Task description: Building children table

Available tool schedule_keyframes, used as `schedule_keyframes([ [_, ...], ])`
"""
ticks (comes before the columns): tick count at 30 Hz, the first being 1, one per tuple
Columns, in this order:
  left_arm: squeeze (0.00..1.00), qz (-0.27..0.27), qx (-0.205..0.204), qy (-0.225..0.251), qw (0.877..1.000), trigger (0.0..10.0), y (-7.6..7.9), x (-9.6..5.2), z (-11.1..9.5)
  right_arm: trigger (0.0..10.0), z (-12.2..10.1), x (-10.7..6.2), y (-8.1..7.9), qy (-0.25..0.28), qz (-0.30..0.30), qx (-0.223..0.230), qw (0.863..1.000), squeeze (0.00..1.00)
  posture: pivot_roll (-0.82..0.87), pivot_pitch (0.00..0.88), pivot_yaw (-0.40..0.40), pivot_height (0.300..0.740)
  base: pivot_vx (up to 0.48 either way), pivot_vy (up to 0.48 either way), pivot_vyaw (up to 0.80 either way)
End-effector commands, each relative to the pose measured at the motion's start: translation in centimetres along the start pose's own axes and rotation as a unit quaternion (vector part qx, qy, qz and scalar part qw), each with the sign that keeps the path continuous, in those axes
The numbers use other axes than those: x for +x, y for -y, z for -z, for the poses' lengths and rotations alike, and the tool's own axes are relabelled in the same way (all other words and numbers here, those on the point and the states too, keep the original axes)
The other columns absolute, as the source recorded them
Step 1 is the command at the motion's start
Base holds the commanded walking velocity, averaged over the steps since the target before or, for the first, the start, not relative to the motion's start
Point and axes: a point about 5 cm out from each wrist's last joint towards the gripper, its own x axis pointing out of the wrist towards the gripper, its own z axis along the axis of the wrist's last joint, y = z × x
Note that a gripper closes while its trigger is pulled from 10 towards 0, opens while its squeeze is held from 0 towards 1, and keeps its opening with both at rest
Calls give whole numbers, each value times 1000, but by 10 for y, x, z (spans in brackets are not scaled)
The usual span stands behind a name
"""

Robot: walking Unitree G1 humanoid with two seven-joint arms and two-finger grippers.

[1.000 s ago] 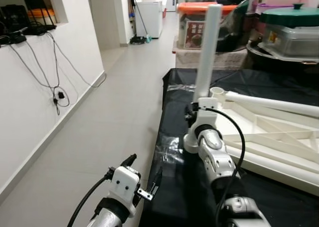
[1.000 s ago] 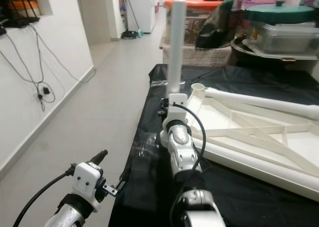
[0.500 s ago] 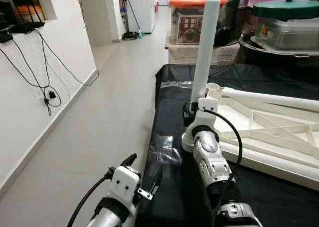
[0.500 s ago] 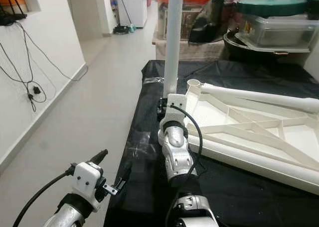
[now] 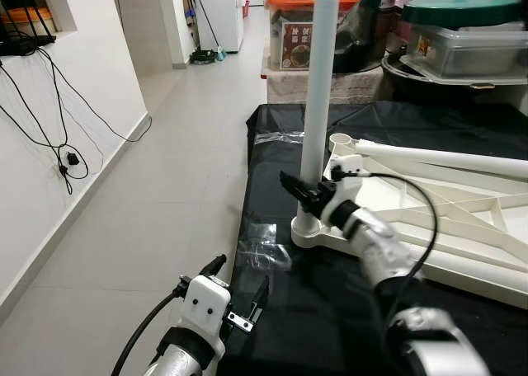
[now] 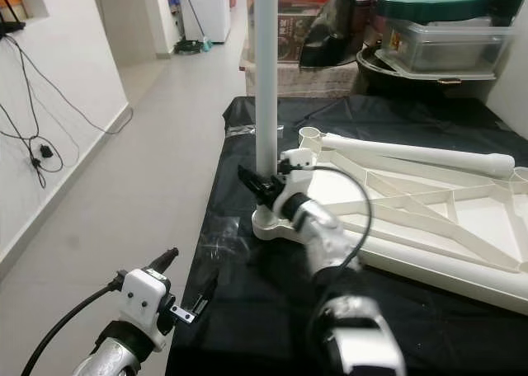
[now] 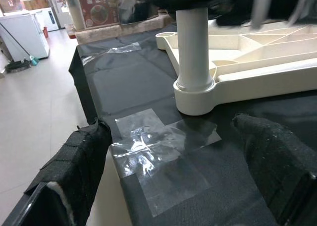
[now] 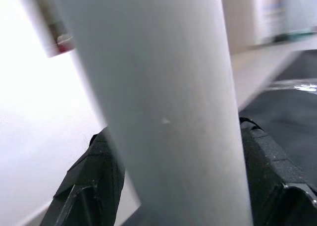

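A white table leg stands upright in a corner socket of the upside-down white table top. My right gripper reaches in from the right and is open around the leg's lower part. In the right wrist view its black fingers sit on either side of the leg. A second white leg lies across the frame's far side. My left gripper hovers open off the table's front-left corner, with nothing between its fingers.
The table is covered by black cloth with a patch of clear tape near its left edge. Behind it stand an orange-lidded box and a green-lidded container. At left, tiled floor and a white wall with cables.
My view has shifted a little. The right arm has swung out to the right, so the gripper now sits open around the leg from the side. The leg stays upright, and the left arm is still.
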Motion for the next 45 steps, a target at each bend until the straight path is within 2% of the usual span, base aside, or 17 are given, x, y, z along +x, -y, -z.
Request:
schedule_keyframes([
  [1, 0, 4, -5, 2, 1000, 10000, 2, -1, 2, 10000, 10, 8, -18, -43, -119, 8, 992, 0, 9, 0, 15, 740, 0, 0, 0],
  [15, 0, 11, -4, 32, 999, 10000, 5, -2, -5, 10000, 21, 9, -32, -105, -260, 13, 960, 0, 20, 0, 4, 740, 0, 0, 0],
  [16, 0, 11, -3, 35, 999, 10000, 6, -1, -6, 6863, 20, 10, -34, -100, -273, 21, 956, 0, 18, 0, 4, 740, 0, 0, 0],
  [18, 0, 11, -2, 36, 999, 10000, 6, -1, -6, 6863, 20, 10, -34, -100, -278, 23, 955, 0, 18, 0, 4, 740, 0, 0, 0],
  [19, 0, 11, -2, 35, 999, 10000, 5, -1, -6, 0, 21, 11, -34, -101, -264, 25, 959, 0, 18, 0, 4, 740, 0, 0, 0],
  [22, 0, 10, -1, 35, 999, 10000, 5, -1, -6, 0, 20, 15, -32, -85, -230, 12, 969, 0, 17, 0, 0, 740, 0, 0, 0],
  [24, 0, 9, -1, 34, 999, 10000, 5, -1, -6, 0, 19, 23, -28, -66, -148, 13, 987, 0, 14, 0, 0, 740, 0, 0, 0],
  [25, 0, 9, -1, 34, 999, 10000, 5, -1, -6, 0, 19, 23, -28, -66, -148, 13, 987, 0, 14, 0, 0, 740, 0, 0, 0],
  [26, 0, 9, 0, 31, 999, 10000, 5, -1, -5, 0, 23, 28, -25, -65, -63, -9, 996, 0, 0, 0, 7, 740, 0, 0, 0],
  [34, 0, 11, -3, 26, 1000, 10000, 4, -1, -4, 0, 23, 22, -8, -23, 115, -22, 993, 0, -36, 0, 23, 740, 0, 0, 0],
  [35, 0, 13, -3, 24, 1000, 10000, 4, -1, -3, 0, 23, 17, 0, -9, 189, -23, 982, 0, -40, 0, 34, 740, 0, 0, 0],
  [37, 0, 14, -3, 24, 1000, 10000, 3, -1, -3, 0, 22, 12, 5, 1, 235, -24, 972, 0, -40, 0, 34, 740, 0, 0, 0],
  [38, 0, 14, -1, 22, 1000, 10000, 3, -1, -2, 0, 23, 1, 12, 13, 337, -30, 941, 0, -36, 0, 33, 740, 0, 0, 0],
  [41, 0, 14, -1, 22, 1000, 10000, 3, -1, -2, 0, 23, 1, 12, 13, 337, -30, 941, 0, -36, 0, 33, 740, 0, 0, 0],
  [42, 0, 14, 0, 21, 1000, 10000, 2, -1, -2, 0, 26, -10, 16, 17, 412, -26, 911, 0, -36, 0, 33, 740, 0, 0, 0],
  [43, 0, 14, 0, 21, 1000, 10000, 2, -1, -2, 0, 26, -10, 16, 17, 412, -26, 911, 0, -36, 0, 33, 740, 0, 0, 0],
  [45, 0, 13, 2, 20, 1000, 10000, 1, -1, -1, 0, 37, -20, 12, 0, 512, -8, 859, 0, -34, 0, 33, 740, 0, 0, 0],
])
